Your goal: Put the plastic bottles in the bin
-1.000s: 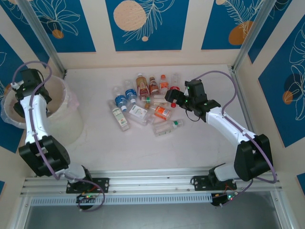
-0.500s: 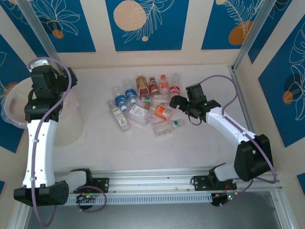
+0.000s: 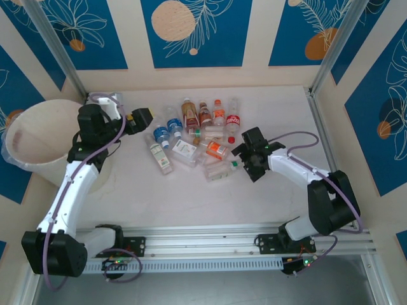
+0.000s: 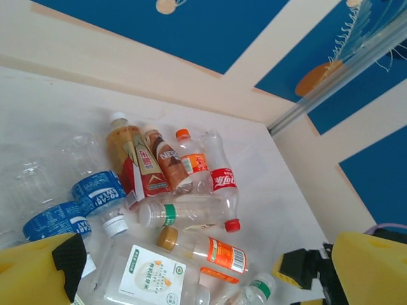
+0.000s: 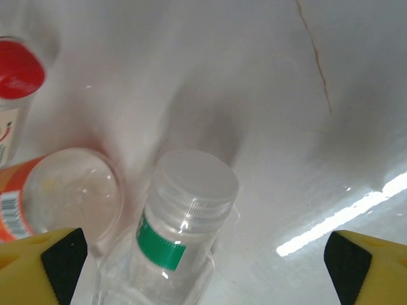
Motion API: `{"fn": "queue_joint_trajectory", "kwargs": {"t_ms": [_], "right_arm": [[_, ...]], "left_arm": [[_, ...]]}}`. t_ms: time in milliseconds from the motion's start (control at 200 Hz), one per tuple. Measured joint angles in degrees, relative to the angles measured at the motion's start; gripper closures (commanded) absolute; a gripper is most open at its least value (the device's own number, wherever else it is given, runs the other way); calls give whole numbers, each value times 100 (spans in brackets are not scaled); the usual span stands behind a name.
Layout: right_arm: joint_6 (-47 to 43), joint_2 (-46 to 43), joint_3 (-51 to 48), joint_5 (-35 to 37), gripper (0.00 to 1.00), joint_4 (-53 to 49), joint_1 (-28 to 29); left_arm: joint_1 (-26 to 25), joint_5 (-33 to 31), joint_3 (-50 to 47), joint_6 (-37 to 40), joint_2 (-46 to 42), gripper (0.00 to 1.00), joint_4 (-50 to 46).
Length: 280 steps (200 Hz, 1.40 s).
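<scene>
Top external view: your left gripper [image 3: 141, 117] stands spread wide and holds nothing, in the upper left of centre between the bin [image 3: 38, 140] and the plastic bottles [image 3: 197, 143]. Its arm rises from the lower left, wrist bent right towards the pile.

Your right gripper [image 3: 247, 162] is also spread. It is low at the pile's right edge, the forearm reaching left across the table [image 3: 191, 197]. The right wrist view shows its jaws either side of a lying green-banded bottle [image 5: 184, 216], touching neither side.

The bottles lie at the table's centre, outside the bin.

Left wrist view: you can see a red label with white script [image 4: 222, 180], blue labels [image 4: 98, 190] and an orange label with a barcode [image 4: 227, 255]. Some of the wording is sharp enough to read.
</scene>
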Motion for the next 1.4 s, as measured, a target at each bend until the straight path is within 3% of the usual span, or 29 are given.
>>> {"fn": "queue_joint_trajectory", "kwargs": {"t_ms": [105, 360, 480, 650, 790, 855, 1015, 1295, 1400], "right_arm": [[466, 278, -13, 28, 16, 146, 125], [1054, 876, 68, 166, 24, 243, 249], [1239, 905, 72, 188, 29, 201, 249], [1521, 892, 11, 238, 49, 125, 249], [1572, 702, -223, 271, 55, 280, 249], [1574, 636, -310, 278, 53, 361, 249], [1580, 551, -369, 269, 27, 636, 236], [1064, 140, -284, 293, 6, 317, 181], [1307, -245, -433, 146, 4, 367, 149]], "left_arm": [[-2, 92, -197, -22, -203, 0, 181], [0, 144, -354, -17, -315, 0, 431], [0, 177, -354, -13, -269, 0, 457], [0, 195, -354, -15, -190, 0, 468], [-2, 236, -400, -28, -151, 0, 555], [-2, 273, -435, -55, -114, 0, 603], [-7, 369, -492, -190, 76, 0, 717], [-44, 446, -538, -234, 238, 0, 728], [-44, 444, -601, -234, 267, 0, 774]]}}
